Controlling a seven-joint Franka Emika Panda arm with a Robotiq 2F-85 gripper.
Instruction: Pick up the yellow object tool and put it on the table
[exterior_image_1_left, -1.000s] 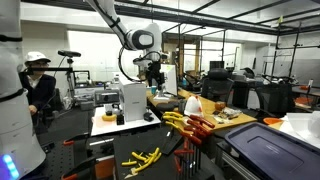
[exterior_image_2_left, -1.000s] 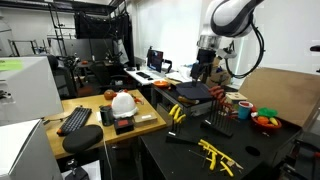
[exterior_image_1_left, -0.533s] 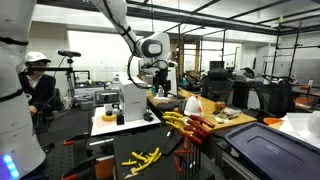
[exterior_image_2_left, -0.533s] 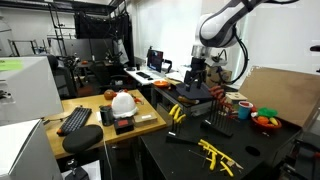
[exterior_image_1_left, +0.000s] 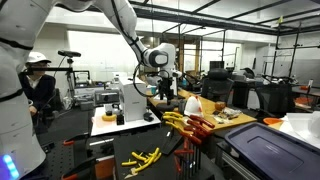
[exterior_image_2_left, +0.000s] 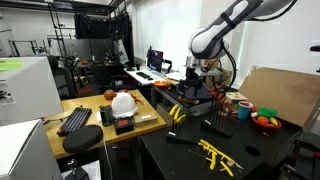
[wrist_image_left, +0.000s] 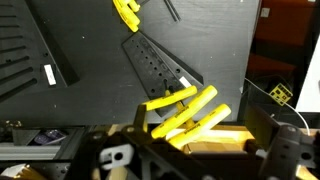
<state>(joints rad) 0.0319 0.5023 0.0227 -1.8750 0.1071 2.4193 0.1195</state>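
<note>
- My pincer (exterior_image_1_left: 165, 89) hangs mid-frame in an exterior view; it is released.
- Yellow tool (wrist_image_left: 188, 110) lies lower centre of the wrist view, beside a black plate (wrist_image_left: 155, 66).

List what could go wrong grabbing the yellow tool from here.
1. The yellow handles lie bunched side by side, so the claw could catch several or knock neighbours loose.
2. The black table below already holds a perforated plate and a loose yellow tool, so a set-down may land on them.
</note>
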